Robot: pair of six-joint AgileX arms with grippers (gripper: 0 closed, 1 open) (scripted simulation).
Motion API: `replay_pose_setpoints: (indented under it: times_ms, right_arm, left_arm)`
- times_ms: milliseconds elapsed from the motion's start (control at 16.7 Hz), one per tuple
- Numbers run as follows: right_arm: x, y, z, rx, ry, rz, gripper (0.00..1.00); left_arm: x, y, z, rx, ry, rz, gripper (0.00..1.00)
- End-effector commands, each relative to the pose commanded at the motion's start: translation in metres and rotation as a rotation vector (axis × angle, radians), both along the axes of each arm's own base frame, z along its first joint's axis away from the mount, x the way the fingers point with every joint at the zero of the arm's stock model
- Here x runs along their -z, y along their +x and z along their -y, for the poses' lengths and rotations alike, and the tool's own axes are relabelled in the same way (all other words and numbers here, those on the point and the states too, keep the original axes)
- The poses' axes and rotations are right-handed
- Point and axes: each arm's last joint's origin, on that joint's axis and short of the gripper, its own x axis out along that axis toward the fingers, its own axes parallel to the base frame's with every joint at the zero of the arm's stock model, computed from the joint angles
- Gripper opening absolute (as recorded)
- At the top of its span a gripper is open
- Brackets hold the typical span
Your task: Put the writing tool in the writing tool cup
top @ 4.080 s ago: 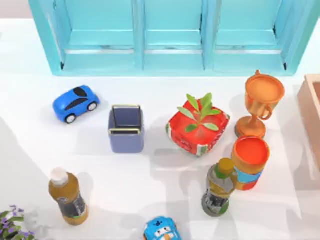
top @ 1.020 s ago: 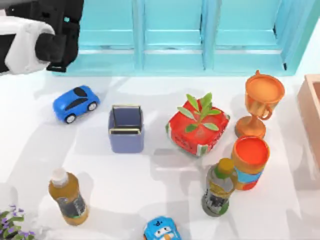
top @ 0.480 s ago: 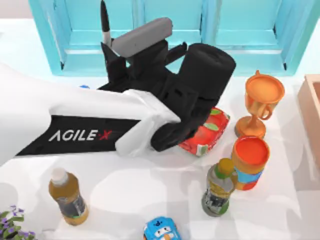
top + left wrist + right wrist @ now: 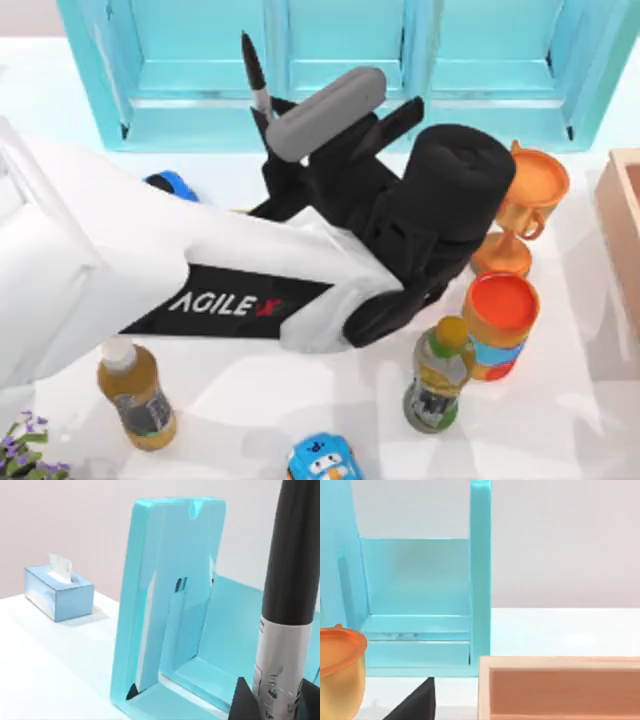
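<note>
— Item one, left gripper [image 4: 268,120]?
— Fingers clamped on the marker [image 4: 254,75], black cap up, silver barrel pinched.

— Beside it?
— Blue toy car [image 4: 172,184], partly under the arm; the holder probably hidden beneath too.

— Beyond?
— Turquoise shelf [image 4: 340,70]; orange trophy [image 4: 535,195] off right.

We see a white table [image 4: 300,420] carrying a turquoise shelf unit [image 4: 340,70] at twelve o'clock, an orange trophy [image 4: 525,205] and wooden box [image 4: 620,220] at three. An orange can [image 4: 500,325] and tea bottle [image 4: 437,375] stand near four, a second tea bottle [image 4: 135,392] and flowers [image 4: 25,450] at eight, a blue toy [image 4: 322,460] at six, a blue toy car [image 4: 175,185] at ten.
</note>
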Motion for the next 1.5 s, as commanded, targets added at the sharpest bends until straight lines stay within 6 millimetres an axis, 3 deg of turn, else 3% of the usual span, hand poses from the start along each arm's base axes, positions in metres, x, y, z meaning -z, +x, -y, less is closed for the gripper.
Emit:
replay_pose_setpoints:
  times_ms: [60, 840, 1500]
  right_arm:
    - [0.0, 0.0, 0.0, 0.0, 0.0, 0.0, 1.0]
    - [0.0, 0.0, 0.0, 0.0, 0.0, 0.0, 1.0]
    - [0.0, 0.0, 0.0, 0.0, 0.0, 0.0, 1.0]
  left_arm:
    - [0.01, 0.012, 0.01, 0.045, -0.124, 0.064, 0.0]
    - [0.002, 0.003, -0.003, 0.0, 0.0, 0.0, 0.0]
    - [0.002, 0.003, -0.003, 0.0, 0.0, 0.0, 0.83]
